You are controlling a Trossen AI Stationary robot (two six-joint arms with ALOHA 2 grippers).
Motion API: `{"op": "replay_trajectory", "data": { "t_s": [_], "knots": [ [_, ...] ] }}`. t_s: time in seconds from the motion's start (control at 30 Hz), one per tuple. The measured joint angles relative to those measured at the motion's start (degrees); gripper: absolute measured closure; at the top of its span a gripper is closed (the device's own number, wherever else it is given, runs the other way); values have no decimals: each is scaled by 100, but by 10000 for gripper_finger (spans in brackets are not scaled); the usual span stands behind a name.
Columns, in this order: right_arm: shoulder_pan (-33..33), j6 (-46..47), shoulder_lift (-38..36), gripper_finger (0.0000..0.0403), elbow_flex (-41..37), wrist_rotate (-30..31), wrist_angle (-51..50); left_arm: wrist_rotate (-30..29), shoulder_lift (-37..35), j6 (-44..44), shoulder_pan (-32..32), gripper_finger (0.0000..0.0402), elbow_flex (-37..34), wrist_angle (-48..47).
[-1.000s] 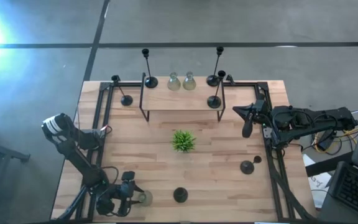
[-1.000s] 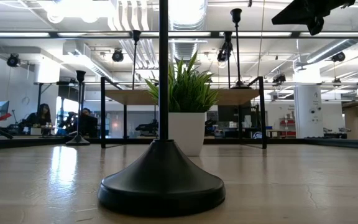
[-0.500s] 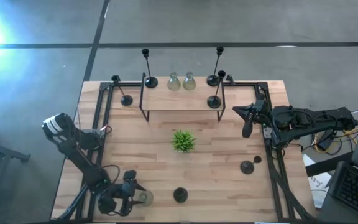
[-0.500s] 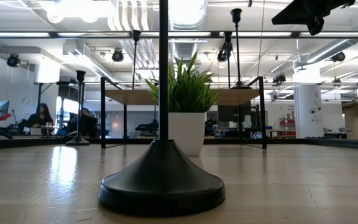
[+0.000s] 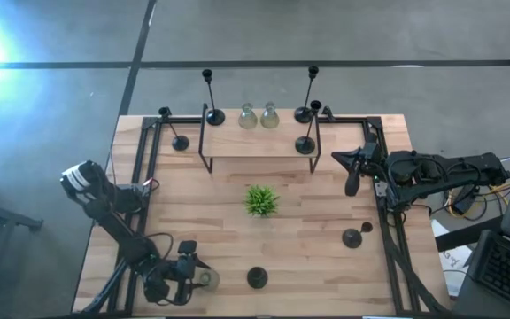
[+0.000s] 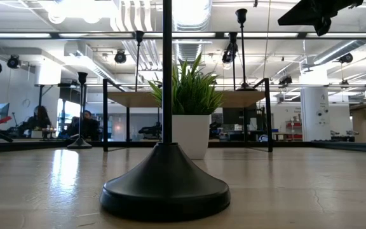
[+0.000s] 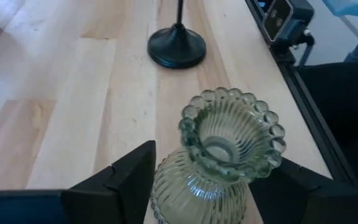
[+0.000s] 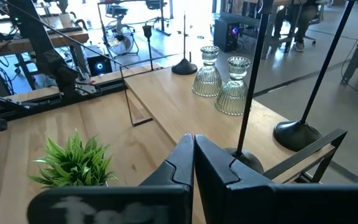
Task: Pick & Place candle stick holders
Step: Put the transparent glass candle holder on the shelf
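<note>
A clear ribbed glass candle stick holder (image 7: pixel 229 155) stands on its base near the table's near left corner (image 5: pixel 206 279). My left gripper (image 5: pixel 195 279) reaches it slanting down from the left, and its open fingers flank the bulbous body. A black holder (image 5: pixel 256 277) stands just to its right; its base fills the low view (image 6: pixel 165 191). Another black one (image 5: pixel 352 237) stands near the right. Two glass holders (image 5: pixel 258 115) and three black ones (image 5: pixel 306 142) stand on the shelf. My right gripper (image 8: pixel 193 140) hangs shut, raised at the table's right side (image 5: pixel 336 158). My left gripper has one finger (image 7: pixel 138 177) at each side of the glass holder's bulbous body (image 7: pixel 185 193), below the flared rim. I cannot tell whether either finger touches the glass; the rim hides the right-hand side. The holder stands upright on the table.
A green plant in a white pot (image 5: pixel 260 200) stands mid-table. A wooden shelf on black legs (image 5: pixel 259 146) spans the far side. One more black holder (image 5: pixel 178 142) stands on the table left of the shelf. Black rails (image 5: pixel 149 159) run along both table sides.
My left arm has swung slightly, and a dark part of it now shows at the low view's left edge. The glass holder stands where it was.
</note>
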Motion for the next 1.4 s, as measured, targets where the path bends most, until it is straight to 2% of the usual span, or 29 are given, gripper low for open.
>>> {"op": "replay_trajectory", "data": {
  "t_s": [0.4,0.57,0.8,0.9,1.03,1.23,1.4],
  "knots": [
    [0,-42,0,394,0,0,-15,-149,93,401,205,277,11,53],
    [0,-42,0,394,0,0,-17,-520,111,474,214,277,11,-4],
    [0,-21,2,394,-2,0,-15,-1792,-33,293,438,277,50,-22],
    [0,-20,2,394,-7,0,-17,-1966,-369,223,794,277,50,-28],
    [0,-20,2,394,-7,0,-15,-1786,-1059,445,1494,277,151,-159],
    [-2,-20,2,394,-9,0,-15,-1579,-2077,1478,2740,277,627,-897],
    [-2,-30,2,394,-11,0,-15,-748,-2416,2101,4009,277,1035,-1232]
  ]
}}
